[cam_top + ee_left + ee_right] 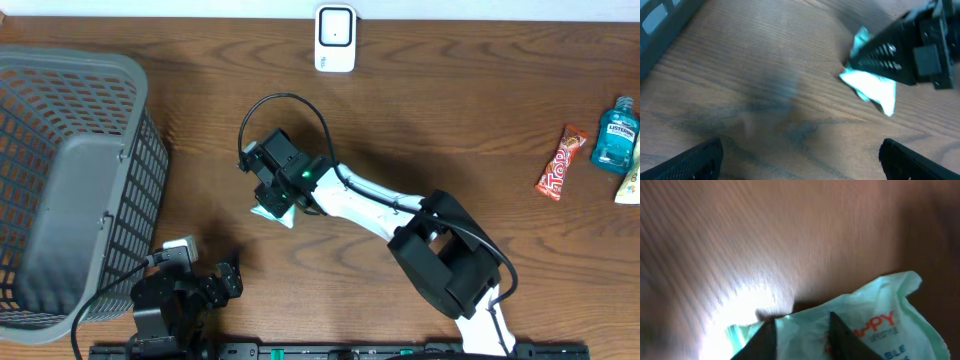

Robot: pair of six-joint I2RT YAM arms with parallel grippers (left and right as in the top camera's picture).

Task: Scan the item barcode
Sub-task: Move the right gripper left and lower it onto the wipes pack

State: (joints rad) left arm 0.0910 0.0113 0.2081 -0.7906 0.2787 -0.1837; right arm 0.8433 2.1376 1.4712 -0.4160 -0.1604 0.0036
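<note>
- Filling the lower right of the right wrist frame: pale green packet (pixel 875 325), crinkled, with red lettering only partly readable.
- Pinching a fold of that packet at the bottom edge of the same frame: right gripper (pixel 802 332), its two dark fingers (pixel 840 335) drawn close together with packet film between them.
- From overhead, just left of centre: packet's pale corner poking out below the black gripper head, low over the brown wooden table (pixel 450 110). Cannot tell whether it touches the wood or sits just off it.
- In the upper right of the blurred left wrist frame: same packet, white and green, sticking out under the right gripper's dark body.
- Spread wide and gripping nothing: left gripper (pixel 800 162), one black finger in each lower corner of its own frame. Sits in the lower left of the overhead view, near the packet but apart from it.
- Just left of that arm, along the left edge of the overhead frame: grey mesh basket (pixel 70 58).
- At the top edge, slightly right of centre and well apart from the packet: white scanner (pixel 335 38), upright against the back of the table.
- Far right of the overhead frame, well away from both arms: orange-red candy bar (pixel 560 162), blue mouthwash bottle (pixel 615 135) and a pale yellow item (pixel 630 185) cut off by the edge.
</note>
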